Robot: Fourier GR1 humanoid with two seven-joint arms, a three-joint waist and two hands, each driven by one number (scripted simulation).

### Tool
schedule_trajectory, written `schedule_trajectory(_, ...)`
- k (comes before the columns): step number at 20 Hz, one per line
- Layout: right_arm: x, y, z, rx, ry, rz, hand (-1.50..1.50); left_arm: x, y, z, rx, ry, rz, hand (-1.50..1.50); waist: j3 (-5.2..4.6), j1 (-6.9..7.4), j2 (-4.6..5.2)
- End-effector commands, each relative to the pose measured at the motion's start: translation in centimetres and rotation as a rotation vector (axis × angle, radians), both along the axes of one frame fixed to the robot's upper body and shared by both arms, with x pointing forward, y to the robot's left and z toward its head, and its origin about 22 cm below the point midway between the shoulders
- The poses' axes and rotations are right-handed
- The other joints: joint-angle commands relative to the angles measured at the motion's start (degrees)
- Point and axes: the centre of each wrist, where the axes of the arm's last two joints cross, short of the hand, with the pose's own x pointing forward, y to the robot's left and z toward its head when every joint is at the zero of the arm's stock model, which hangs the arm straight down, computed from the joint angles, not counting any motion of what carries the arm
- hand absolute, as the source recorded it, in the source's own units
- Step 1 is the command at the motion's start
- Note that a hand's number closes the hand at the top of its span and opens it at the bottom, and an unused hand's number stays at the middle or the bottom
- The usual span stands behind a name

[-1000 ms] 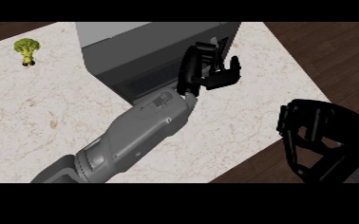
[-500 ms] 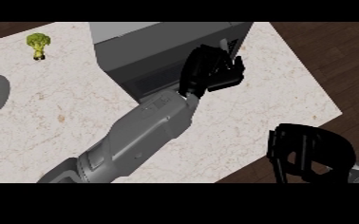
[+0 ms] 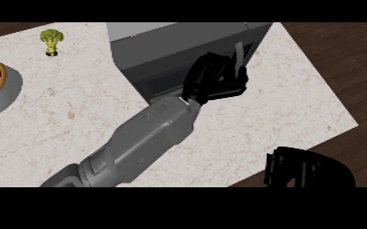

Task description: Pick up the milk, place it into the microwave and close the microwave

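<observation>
Nearest us, our right hand (image 3: 305, 169) is sitting at the lower right edge, past the desk's (image 3: 287, 102) corner. It has dropped lower and further toward that edge than half a second ago, and we cannot tell whether its fingers are apart or together.

Our left forearm is stretching up from the lower left across the marbled desk. Our left hand (image 3: 213, 80) is lying against the microwave's (image 3: 172, 48) front right corner, fingers curled together and pressed to the door edge, clamped on nothing that we can see. It is sitting in nearly the same spot on the microwave as before.

The whole view has shifted: the microwave is now showing further right, and a grey plate (image 3: 6, 88) edge is coming in at the left border.

We are counting one microwave, one broccoli (image 3: 50, 40) at the far left, one plate. The milk is not showing; we cannot tell where it is.
</observation>
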Motion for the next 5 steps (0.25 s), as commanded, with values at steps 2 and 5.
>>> schedule_trajectory(2,-1.8,1.1,-0.1,0.013,-0.001,-0.003,1.50,1.4,5.4,-4.9,-0.020,0.164,0.202,1.50,-0.42,2.15,0.31)
schedule_trajectory(5,-2.6,1.7,0.1,0.032,-0.004,-0.018,1.50,1.4,5.2,-5.2,-0.038,0.175,0.177,1.50,-0.41,2.38,0.21)
